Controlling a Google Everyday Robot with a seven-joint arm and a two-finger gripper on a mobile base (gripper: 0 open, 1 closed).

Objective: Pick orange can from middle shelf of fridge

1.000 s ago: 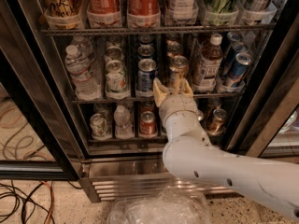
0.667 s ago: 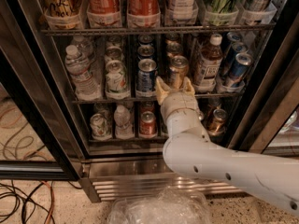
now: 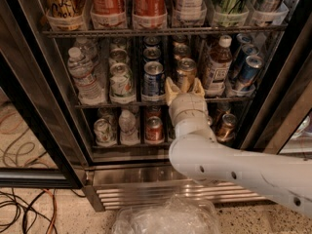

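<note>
- Orange can (image 3: 186,71) stands upright, long axis vertical, silver top up, at the front of the middle shelf (image 3: 122,103) of the fridge (image 3: 146,174).
- Gripper (image 3: 184,83) is at the shelf's front edge, directly before the can. Its claw is released, one tan finger (image 3: 170,90) left of the can's lower half and one right; contact cannot be judged.
- Neighbours are close: a blue-and-silver can (image 3: 153,79) just beside on the left, a white-capped bottle (image 3: 218,65) just beside on the right.
- Upper rack (image 3: 161,31) leaves open room above the can top — the front is open.
</note>
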